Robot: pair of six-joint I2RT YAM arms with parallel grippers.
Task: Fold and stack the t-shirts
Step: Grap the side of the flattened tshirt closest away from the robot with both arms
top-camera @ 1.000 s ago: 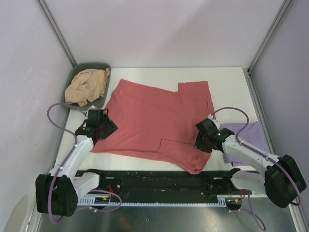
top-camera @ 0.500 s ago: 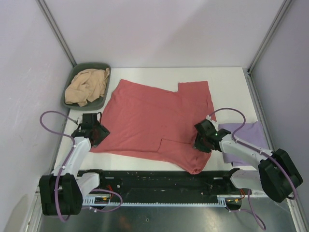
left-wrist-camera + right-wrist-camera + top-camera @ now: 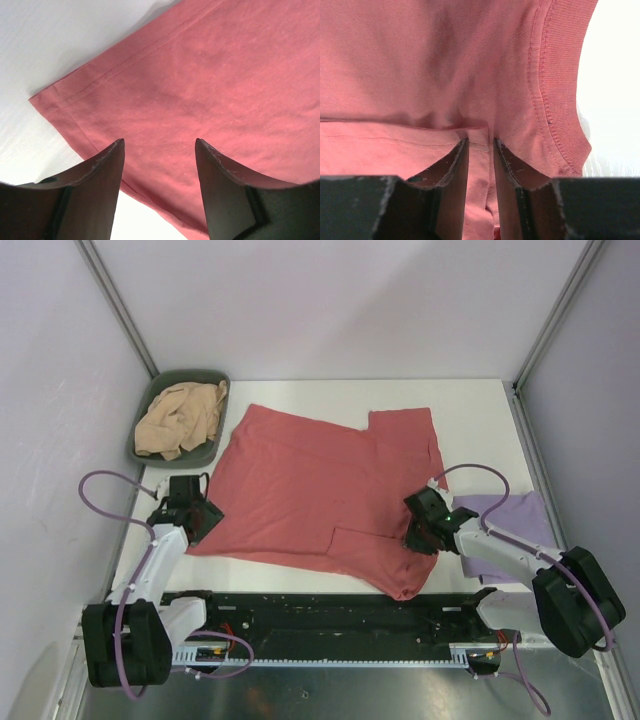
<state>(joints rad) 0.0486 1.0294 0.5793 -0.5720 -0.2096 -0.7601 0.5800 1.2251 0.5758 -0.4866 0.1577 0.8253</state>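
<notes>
Salmon-red cotton t-shirt [image 3: 320, 490] lies spread on the white worktop [image 3: 480, 410]. Its hemmed corner sits to the left of the left jaws, which stand wide apart and hold nothing. The right jaws are drawn to a narrow gap, closing on a ridge of that shirt's folded edge just beside its ribbed collar [image 3: 555, 100]. A pale lavender t-shirt [image 3: 520, 515] lies to the right of the right jaws. A tan-beige t-shirt [image 3: 180, 418] sits crumpled in a dark green oval bin [image 3: 158, 390] beyond the left jaws.

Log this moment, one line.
red shirt: spread flat | left hand: open near hem corner | right hand: closing on fold by collar | tan shirt: in bin | lavender shirt: far right
</notes>
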